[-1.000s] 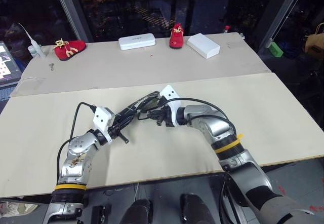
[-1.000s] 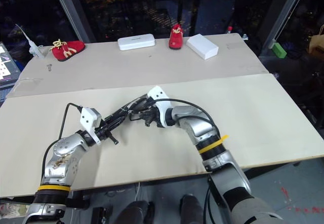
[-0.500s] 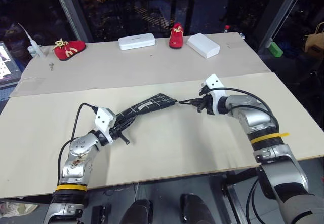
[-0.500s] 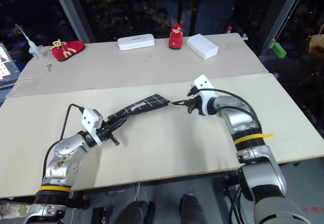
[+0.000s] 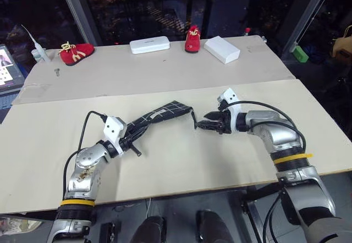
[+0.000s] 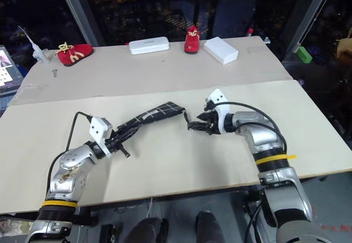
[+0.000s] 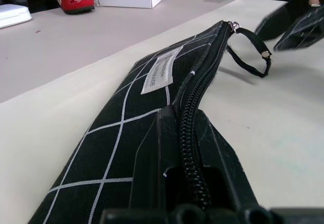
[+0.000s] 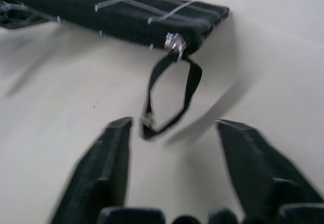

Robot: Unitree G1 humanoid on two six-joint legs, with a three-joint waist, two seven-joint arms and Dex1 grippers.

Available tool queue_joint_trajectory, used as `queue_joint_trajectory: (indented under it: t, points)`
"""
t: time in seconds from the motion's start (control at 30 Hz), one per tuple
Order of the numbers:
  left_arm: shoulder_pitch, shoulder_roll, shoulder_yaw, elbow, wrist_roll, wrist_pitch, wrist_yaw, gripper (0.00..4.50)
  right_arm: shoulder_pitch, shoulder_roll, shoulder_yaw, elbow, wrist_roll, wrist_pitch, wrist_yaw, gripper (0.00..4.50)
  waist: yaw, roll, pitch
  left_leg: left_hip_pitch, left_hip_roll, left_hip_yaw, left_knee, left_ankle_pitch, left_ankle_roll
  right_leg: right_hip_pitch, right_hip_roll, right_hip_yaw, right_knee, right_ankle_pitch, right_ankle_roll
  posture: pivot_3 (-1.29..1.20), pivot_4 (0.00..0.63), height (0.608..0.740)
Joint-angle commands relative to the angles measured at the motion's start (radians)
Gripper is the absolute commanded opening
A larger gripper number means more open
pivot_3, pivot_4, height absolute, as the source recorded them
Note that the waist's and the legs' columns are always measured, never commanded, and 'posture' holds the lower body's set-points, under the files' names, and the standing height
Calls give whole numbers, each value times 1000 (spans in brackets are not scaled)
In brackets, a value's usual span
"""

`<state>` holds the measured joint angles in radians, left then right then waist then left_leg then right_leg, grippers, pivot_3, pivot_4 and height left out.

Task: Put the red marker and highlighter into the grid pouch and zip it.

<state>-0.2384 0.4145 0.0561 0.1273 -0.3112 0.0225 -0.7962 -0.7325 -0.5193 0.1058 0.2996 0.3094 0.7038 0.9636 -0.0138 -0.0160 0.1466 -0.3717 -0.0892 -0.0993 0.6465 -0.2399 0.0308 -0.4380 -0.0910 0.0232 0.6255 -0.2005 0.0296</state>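
Both grippers: left gripper [image 5: 133,139] clamps the grid pouch [image 5: 165,112]; right gripper [image 8: 172,148] gapes wide by its zipper pull [image 8: 169,100].

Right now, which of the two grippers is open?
The right gripper: its fingers stand apart just off the grid pouch's loop pull. The left gripper is shut on the pouch's other end.

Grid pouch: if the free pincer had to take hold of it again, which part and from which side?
The black zipper loop hanging free off the grid pouch's far end, approached from the right pincer's side; it dangles clear of the table, already facing the open jaws.
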Motion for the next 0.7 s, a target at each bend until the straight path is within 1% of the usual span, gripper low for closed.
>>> queue_joint_trajectory:
  t: [0.03, 0.1, 0.17, 0.23, 0.4, 0.5, 0.6, 0.67, 0.7]
  points:
    - [-30, 16, -30, -9, 20, -40, -45, 0, 14, -92, -121, -117, 119, 22, 110, 3270, 6, 0, 0, -1, 0, 0, 0, 0, 0, 0, 0, 0, 0, 0, 0, 0, 150, 740]
    - [-44, 18, -56, -6, 29, -49, -77, 0, 65, -139, -153, -186, 161, 12, 164, 3270, 10, 0, 0, -2, 0, -1, 0, 0, 0, 0, 0, -2, -1, 0, 0, 0, 150, 740]
    - [-77, 22, -102, -1, 43, -74, -136, 0, 168, -194, -196, -297, 196, -26, 216, 3270, 17, 0, 0, -2, 0, -1, 0, -1, 1, 0, -1, -3, -2, 0, 0, 0, 150, 740]
    - [-115, 25, -133, 14, 52, -103, -191, 0, 259, -229, -225, -375, 207, -56, 234, 3270, 25, 0, 0, -3, 0, -2, 1, -1, 2, 1, -1, -4, -3, 0, 0, 0, 150, 740]
    - [-184, 45, -181, 77, 62, -201, -323, 0, 396, -249, -306, -461, 226, -58, 169, 3270, 18, 0, 0, -4, 0, 1, 4, -1, 2, 1, -2, -3, -2, 0, 1, 0, 150, 740]
    - [-218, 61, -207, 178, 97, -303, -387, 0, 447, -243, -345, -498, 240, -45, 127, 3270, 15, 0, 0, -2, 1, 1, 5, -1, 2, 3, -2, -3, -2, 0, 1, 0, 150, 740]
    - [-251, 51, -215, 301, 135, -399, -392, 0, 474, -242, -352, -517, 239, -50, 93, 3270, 14, -1, 1, 1, 1, 1, 5, -1, 2, 6, -1, -4, -2, 0, 1, 0, 150, 740]
    - [-270, 37, -216, 361, 147, -441, -386, 761, 477, -246, -353, -509, 234, -58, 76, 3308, 15, -1, 1, 1, 1, 1, 6, -2, 3, 7, -2, -4, -3, 0, 1, 0, 150, 740]
    - [-271, 28, -218, 359, 137, -429, -393, 1042, 472, -249, -354, -496, 229, -63, 69, 3308, 16, -1, 1, 1, 1, 1, 6, -2, 3, 7, -2, -4, -3, 0, 1, 0, 150, 740]
